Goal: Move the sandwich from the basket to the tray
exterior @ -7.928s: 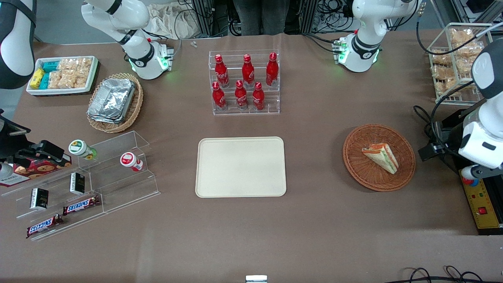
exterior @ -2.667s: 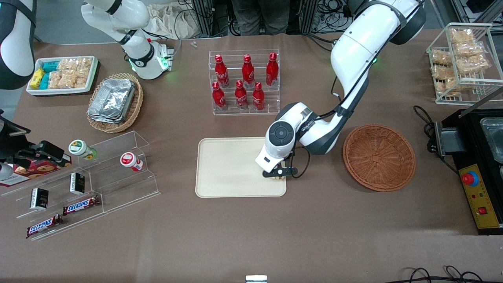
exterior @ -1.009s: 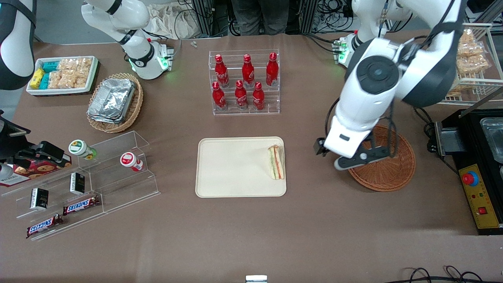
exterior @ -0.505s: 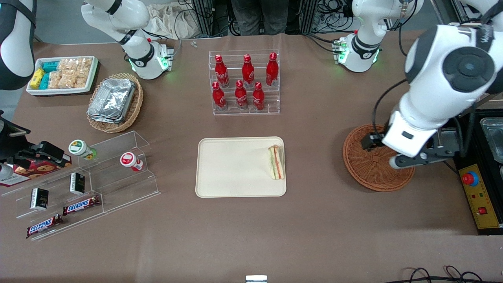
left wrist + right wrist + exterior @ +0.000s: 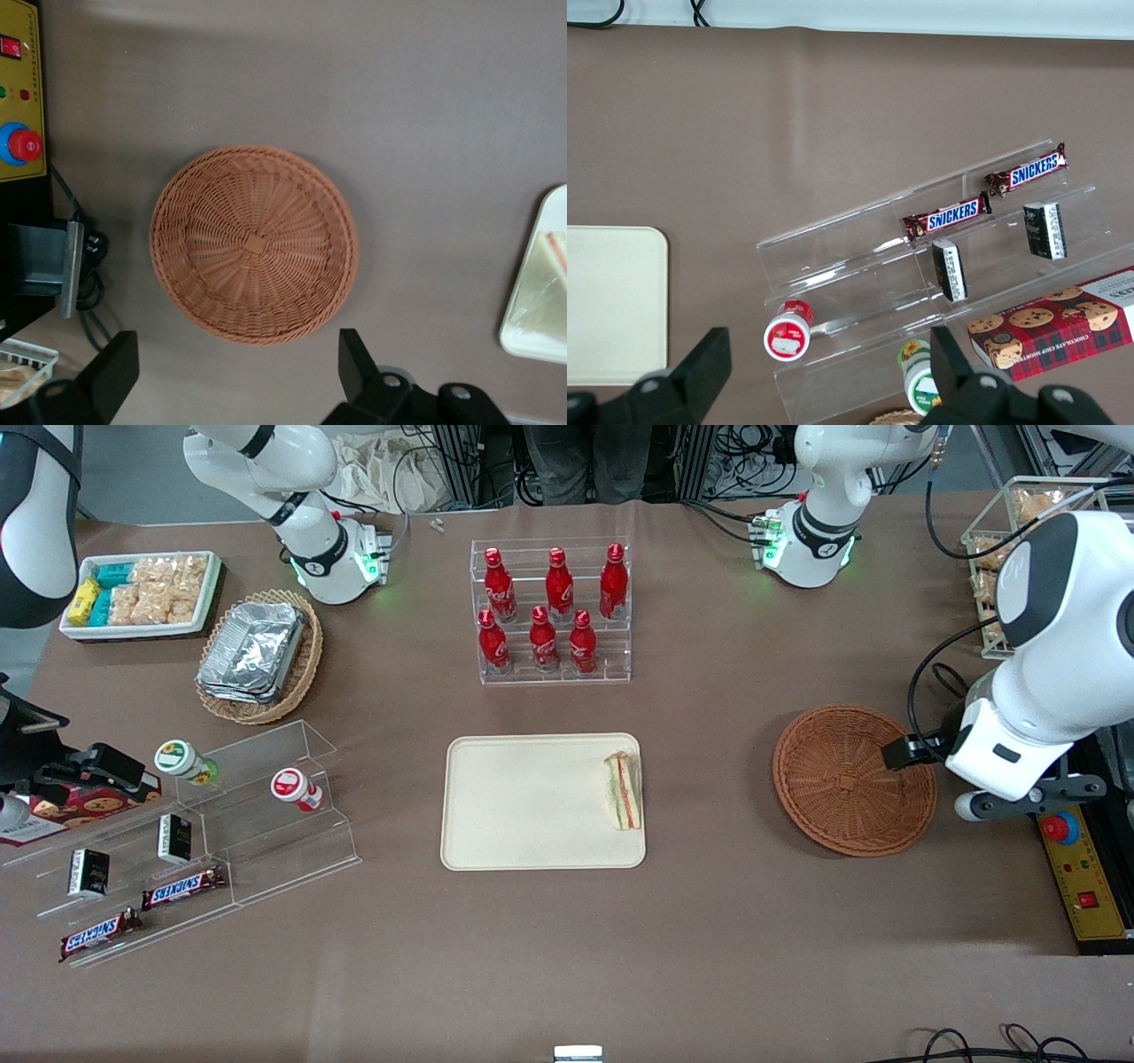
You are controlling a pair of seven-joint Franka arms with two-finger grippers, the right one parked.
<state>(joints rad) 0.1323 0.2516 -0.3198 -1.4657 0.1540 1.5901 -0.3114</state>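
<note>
The sandwich (image 5: 623, 790) lies on the cream tray (image 5: 532, 806), at the tray edge nearest the basket, with its green and orange filling showing. The round reddish-brown basket (image 5: 854, 779) is empty. My left gripper (image 5: 1028, 797) hangs above the table, over the basket, toward the working arm's end, clear of both. In the left wrist view the gripper (image 5: 235, 359) is open with nothing between its black fingers (image 5: 353, 359). That view looks down on the empty basket (image 5: 253, 243), and a strip of the tray (image 5: 523, 332) with the wrapped sandwich (image 5: 545, 279) shows at its edge.
A yellow control box with a red stop button (image 5: 1059, 828) sits just under the arm. A white wire rack of snacks (image 5: 997, 567) stands farther back. A rack of red bottles (image 5: 554, 611) stands farther from the camera than the tray. Acrylic snack shelves (image 5: 177, 841) lie toward the parked arm's end.
The left arm has shifted only slightly, staying over the basket. The sandwich has moved from the basket to the tray and the basket is now empty.
</note>
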